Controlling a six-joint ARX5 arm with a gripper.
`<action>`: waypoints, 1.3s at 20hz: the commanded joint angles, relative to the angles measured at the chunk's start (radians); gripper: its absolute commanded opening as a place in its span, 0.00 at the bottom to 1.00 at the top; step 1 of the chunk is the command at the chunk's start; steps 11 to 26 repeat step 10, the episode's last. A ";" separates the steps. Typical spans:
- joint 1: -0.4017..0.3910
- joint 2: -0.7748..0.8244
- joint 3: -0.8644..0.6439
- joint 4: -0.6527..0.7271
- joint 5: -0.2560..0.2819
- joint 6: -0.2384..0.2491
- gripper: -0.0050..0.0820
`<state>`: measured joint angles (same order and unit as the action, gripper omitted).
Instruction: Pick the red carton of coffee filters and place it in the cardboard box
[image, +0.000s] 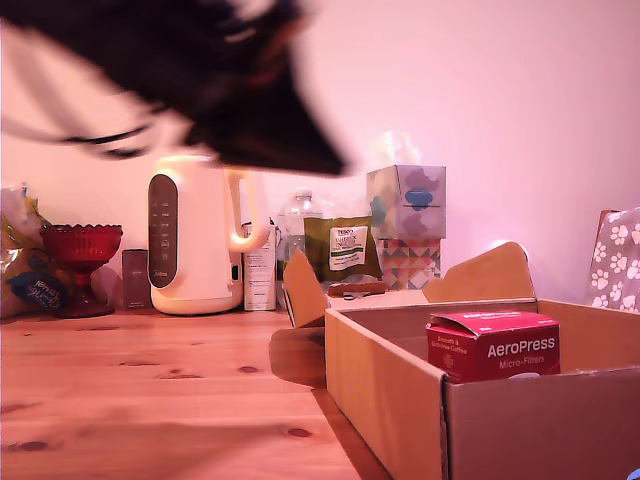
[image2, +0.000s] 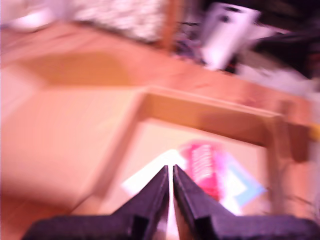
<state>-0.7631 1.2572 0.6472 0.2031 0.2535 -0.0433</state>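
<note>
Exterior view showed the small red cardboard carton of coffee filters (image: 493, 345) sitting inside the large brown corrugated cardboard box (image: 385, 395) on the wooden worktop (image: 150, 400). The black tool (image2: 172, 172), blurred, had its tips nearly together and held nothing. The carton looked light, stiff and crushable, best taken gently across opposite flat sides.

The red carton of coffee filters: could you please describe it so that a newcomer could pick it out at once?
In the exterior view, find the big brown cardboard box at the lower right of the wooden table. The red carton of coffee filters sits inside it, top showing above the near wall. Its white "AeroPress Micro-Filters" lettering distinguishes it from the dark red glass bowl at the far left.
</note>
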 joint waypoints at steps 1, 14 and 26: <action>0.029 -0.060 -0.043 0.030 0.000 -0.014 0.03; 0.324 -0.413 -0.247 0.004 -0.001 -0.100 0.03; 0.324 -0.413 -0.247 0.004 -0.001 -0.100 0.03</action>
